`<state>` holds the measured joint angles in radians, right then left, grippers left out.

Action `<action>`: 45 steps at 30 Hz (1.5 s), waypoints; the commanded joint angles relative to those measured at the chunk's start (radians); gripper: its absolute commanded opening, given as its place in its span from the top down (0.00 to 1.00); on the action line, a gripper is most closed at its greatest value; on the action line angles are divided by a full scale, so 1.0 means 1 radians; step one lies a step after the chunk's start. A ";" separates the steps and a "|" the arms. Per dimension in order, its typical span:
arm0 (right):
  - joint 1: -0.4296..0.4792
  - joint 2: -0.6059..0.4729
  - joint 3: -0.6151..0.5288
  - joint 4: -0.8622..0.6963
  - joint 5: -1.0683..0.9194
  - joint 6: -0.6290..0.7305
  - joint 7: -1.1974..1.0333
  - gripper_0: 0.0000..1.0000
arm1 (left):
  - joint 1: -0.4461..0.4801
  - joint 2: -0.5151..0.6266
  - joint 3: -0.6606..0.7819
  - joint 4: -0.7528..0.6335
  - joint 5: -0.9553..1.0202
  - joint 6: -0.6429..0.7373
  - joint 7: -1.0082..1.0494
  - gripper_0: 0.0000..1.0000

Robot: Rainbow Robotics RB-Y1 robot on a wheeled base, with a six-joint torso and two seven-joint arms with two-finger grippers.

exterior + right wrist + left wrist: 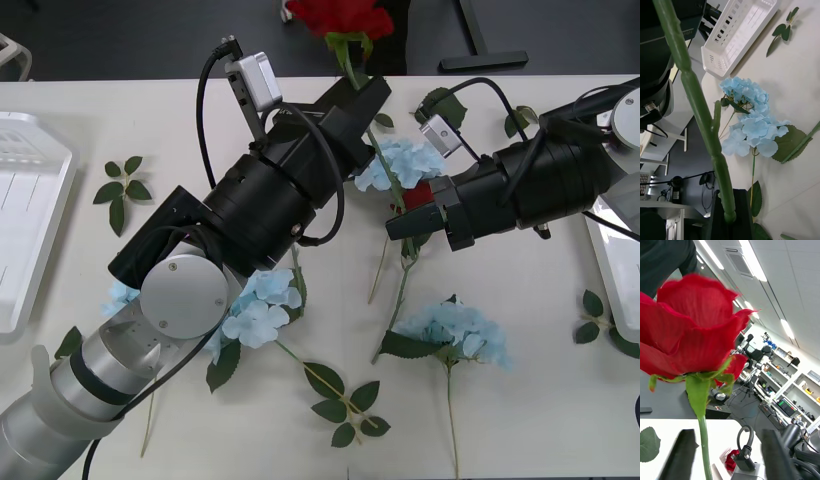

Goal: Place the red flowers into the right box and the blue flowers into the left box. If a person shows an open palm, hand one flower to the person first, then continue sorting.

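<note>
The left gripper (362, 100) reaches toward the table's far edge, its fingers opening around a red rose's stem with the head raised beyond the edge — probably being offered to someone there. The right gripper (405, 222) hangs by a blue flower (405, 160) — its fingers are shut on the rose's stem. The left box (25, 230) waits far left.

White table (540, 420) fills near scene. Dark floor (120, 40) beyond far edge. Black desk leg (480, 45) far right. Ceiling light strips (752, 266) overhead. White shelving (797, 386) and cluttered workstations line far room.
</note>
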<state>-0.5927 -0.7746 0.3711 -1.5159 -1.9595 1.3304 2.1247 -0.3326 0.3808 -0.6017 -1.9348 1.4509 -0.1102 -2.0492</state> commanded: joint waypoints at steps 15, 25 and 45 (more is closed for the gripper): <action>0.010 -0.157 -0.026 -0.027 0.109 0.021 -0.192 1.00 | -0.036 -0.020 -0.010 -0.016 -0.012 -0.013 -0.005 0.00; 0.008 -0.319 -0.075 0.137 0.409 0.073 -0.275 1.00 | -0.029 0.043 0.036 -0.033 0.074 0.027 0.018 0.00; 0.007 -0.483 -0.112 0.694 0.740 -0.016 -0.230 1.00 | 0.191 0.262 0.812 -0.145 0.201 1.370 0.281 0.00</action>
<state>-0.5897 -1.2256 0.2049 -0.8540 -1.2539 1.3739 1.8749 -0.2000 0.6060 0.1067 -1.9967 1.6636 1.1562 -1.9196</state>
